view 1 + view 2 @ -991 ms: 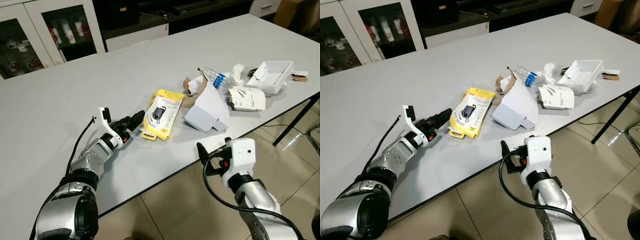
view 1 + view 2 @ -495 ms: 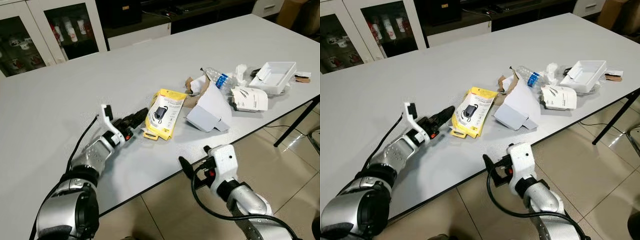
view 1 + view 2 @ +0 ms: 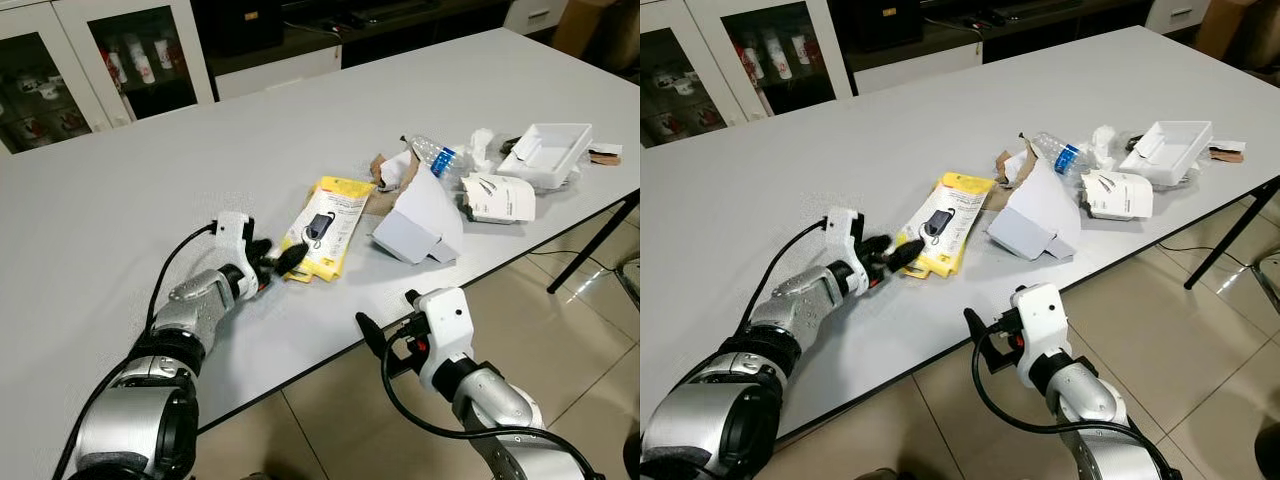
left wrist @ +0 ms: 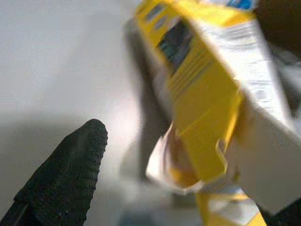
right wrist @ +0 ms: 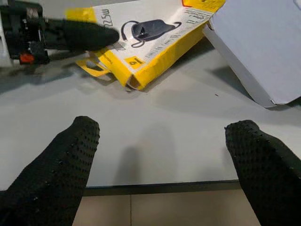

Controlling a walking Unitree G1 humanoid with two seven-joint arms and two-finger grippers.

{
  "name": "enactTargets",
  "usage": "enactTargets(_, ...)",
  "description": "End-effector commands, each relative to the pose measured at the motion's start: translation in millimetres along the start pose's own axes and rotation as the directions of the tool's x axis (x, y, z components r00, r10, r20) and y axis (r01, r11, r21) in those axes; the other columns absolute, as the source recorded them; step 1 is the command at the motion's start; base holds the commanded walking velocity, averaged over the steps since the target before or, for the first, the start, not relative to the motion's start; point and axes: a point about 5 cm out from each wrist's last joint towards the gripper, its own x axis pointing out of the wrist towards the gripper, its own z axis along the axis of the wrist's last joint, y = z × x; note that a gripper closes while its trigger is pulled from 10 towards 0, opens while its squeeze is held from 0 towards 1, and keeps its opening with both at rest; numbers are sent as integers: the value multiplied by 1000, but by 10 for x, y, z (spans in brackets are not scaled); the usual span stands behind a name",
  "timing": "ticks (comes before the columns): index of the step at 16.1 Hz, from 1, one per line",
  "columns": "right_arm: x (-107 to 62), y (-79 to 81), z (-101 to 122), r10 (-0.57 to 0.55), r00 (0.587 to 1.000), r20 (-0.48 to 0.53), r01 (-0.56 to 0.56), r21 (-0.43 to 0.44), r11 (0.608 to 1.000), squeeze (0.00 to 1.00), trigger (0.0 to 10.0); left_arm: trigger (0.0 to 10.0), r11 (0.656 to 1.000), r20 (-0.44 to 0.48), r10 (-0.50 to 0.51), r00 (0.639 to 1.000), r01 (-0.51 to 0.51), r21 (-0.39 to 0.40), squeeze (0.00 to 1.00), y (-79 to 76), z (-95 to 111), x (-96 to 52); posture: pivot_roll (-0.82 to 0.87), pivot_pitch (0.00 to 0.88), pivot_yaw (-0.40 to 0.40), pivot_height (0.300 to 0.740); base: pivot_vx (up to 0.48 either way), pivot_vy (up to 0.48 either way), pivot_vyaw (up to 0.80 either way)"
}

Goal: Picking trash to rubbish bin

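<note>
Left tool (image 3: 283, 262) at the near end of the yellow package (image 3: 325, 227), fingers parted widely around its lower corner, one black finger (image 4: 66, 176) beside the crumpled yellow edge in the left wrist view; firm pinch not certain from these pictures. Package flat on the white table (image 3: 120, 220), toward the near edge, long axis running from the left tool's tips away and rightward to the far right corner. Further right, a folded white carton (image 3: 420, 222), torn brown cardboard (image 3: 385, 175), a plastic bottle (image 3: 440, 158), a crumpled white box (image 3: 497, 197) and a white tray (image 3: 550, 152) strung along the table's right-hand edge. Right tool (image 3: 385, 335) off the table, below its near edge, fingers spread wide and holding nothing, pointed at the package in the right wrist view. Left arm clearly the nearer; package lying straight ahead of its tips, so the coming pinch likely needs only a close on the end, lengthwise. Rubbish bin nowhere located yet.
</note>
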Motion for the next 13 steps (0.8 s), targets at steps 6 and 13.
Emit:
enactTargets(6, 33, 13, -14, 5, 1000, -10, -5, -12, 1000, 0, 10000, 0, 988, 79, 132, 988, -124, -93, 0, 143, 78, -49, -123, 42, 53, 740, 0, 0, 0)
enactTargets(13, 44, 15, -32, 4, 1000, -4, -4, -27, 1000, 0, 10000, 0, 969, 178, 18, 984, 26, -244, 0, 39, 107, -17, -117, 22, 52, 740, 0, 0, 0)
